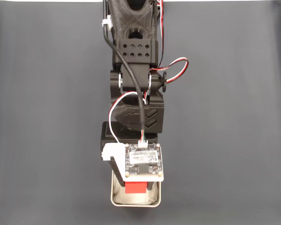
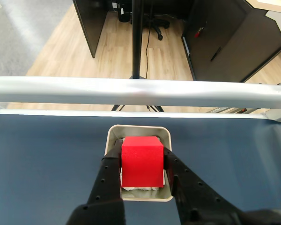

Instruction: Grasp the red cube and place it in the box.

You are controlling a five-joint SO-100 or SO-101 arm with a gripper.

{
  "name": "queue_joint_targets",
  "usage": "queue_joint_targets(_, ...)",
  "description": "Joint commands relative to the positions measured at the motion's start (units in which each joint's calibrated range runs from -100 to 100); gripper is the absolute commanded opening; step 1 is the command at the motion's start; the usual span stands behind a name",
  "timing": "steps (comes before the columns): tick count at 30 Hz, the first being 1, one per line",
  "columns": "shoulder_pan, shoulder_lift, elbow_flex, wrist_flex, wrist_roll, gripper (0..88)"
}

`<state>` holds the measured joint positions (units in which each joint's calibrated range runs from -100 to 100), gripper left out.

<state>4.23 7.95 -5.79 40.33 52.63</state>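
The red cube (image 2: 141,161) sits between my two black fingers (image 2: 110,164), directly over the box (image 2: 113,136), a small square tin with a silver rim and white lining. My gripper (image 2: 140,157) is shut on the cube, one finger pressed to each side face. Whether the cube rests on the lining or hangs just above it, I cannot tell. In the fixed view the arm reaches down the middle of the mat, and the camera board on the wrist covers most of the cube (image 1: 136,188) and the box (image 1: 116,200); the gripper (image 1: 136,186) is largely hidden beneath it.
A dark grey mat (image 1: 47,117) covers the table on both sides of the arm. In the wrist view a metal rail (image 2: 140,91) runs along the table's far edge just beyond the box, with wooden floor and office furniture behind.
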Motion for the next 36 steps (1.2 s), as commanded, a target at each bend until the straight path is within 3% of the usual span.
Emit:
queue_joint_targets(1, 0.5, -4.0, 0.9, -2.1, 0.3, 0.0)
queue_joint_targets(29, 1.2, -7.1, 5.0, -6.4, -0.2, 0.1)
queue_joint_targets(32, 1.2, -7.3, 5.2, -7.5, -0.5, 6.1)
queue_joint_targets(36, 1.3, -7.7, 6.1, -7.9, -0.6, 28.9)
